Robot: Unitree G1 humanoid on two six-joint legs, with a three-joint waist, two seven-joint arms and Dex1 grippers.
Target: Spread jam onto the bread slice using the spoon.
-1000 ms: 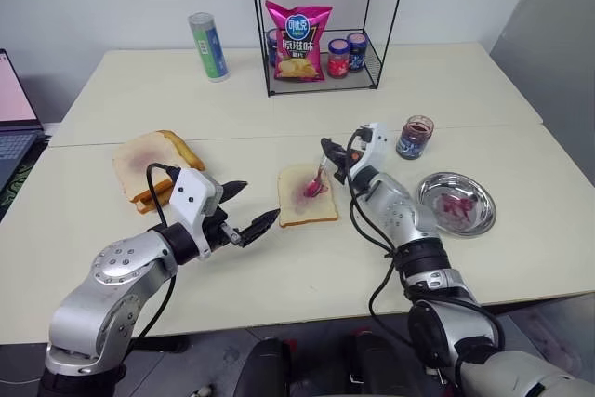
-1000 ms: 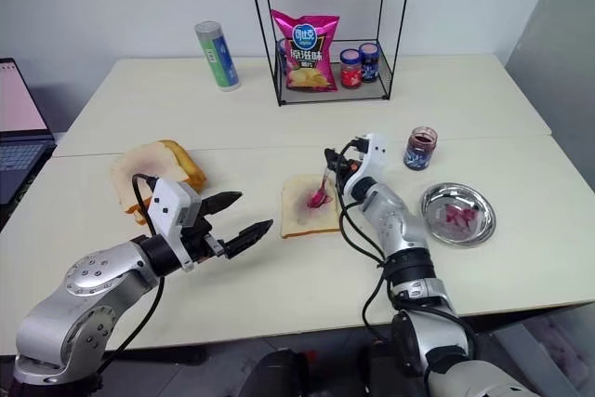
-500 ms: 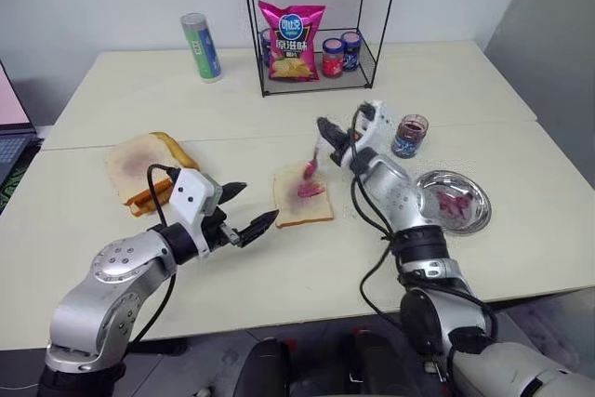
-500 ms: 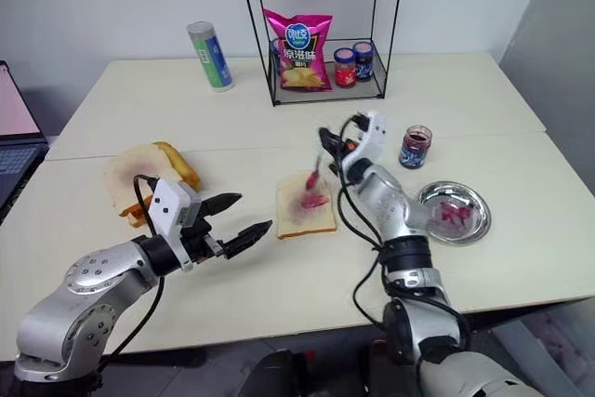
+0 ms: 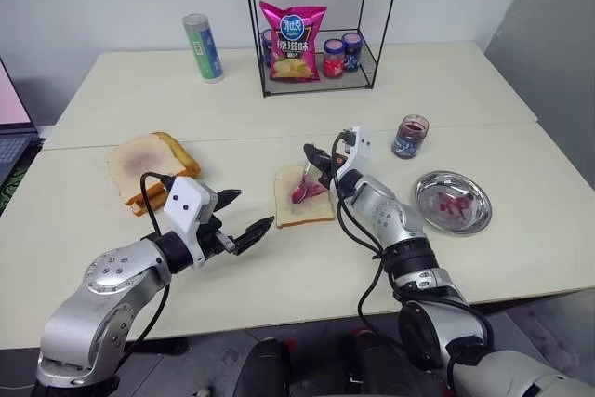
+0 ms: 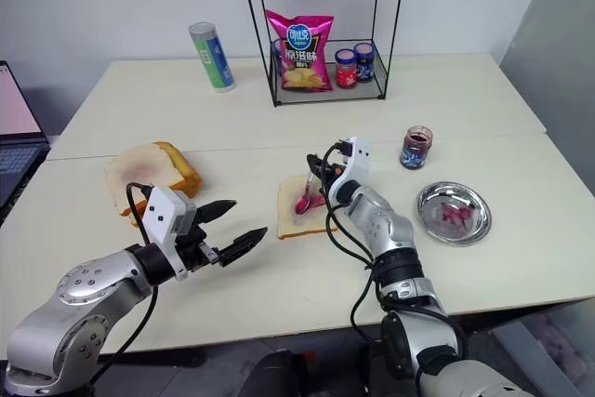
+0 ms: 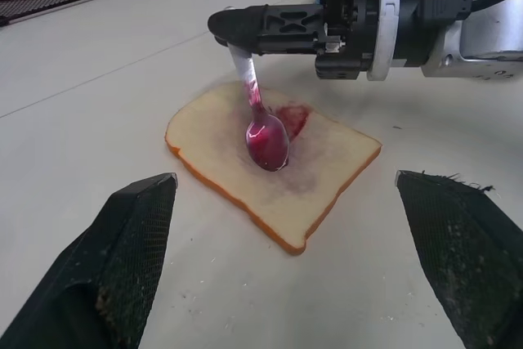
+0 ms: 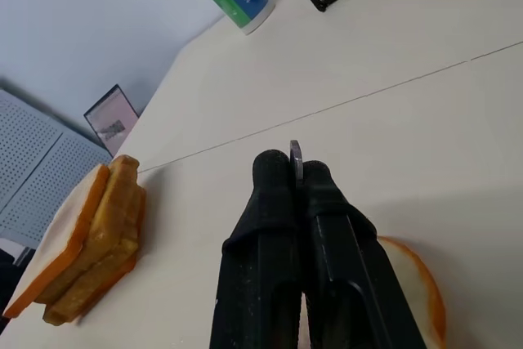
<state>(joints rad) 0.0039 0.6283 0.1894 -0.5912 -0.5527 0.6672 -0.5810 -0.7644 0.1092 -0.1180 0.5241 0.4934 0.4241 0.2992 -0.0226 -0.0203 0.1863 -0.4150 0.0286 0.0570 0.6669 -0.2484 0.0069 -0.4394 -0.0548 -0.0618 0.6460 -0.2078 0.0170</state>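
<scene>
- Jaws: right gripper pinches spoon handle; left gripper spread wide, holding nothing.
- Spoon bowl, jam-coated, rests on bread slice mid-tabletop.
- Jam jar sits right of bread.

Office or lab test setup: pale tables pushed together against blank wall, laptop at edge (staged snacks on wire rack).

The left gripper hovers with fingers spread wide; the right gripper pinches the spoon, reaching level.
</scene>
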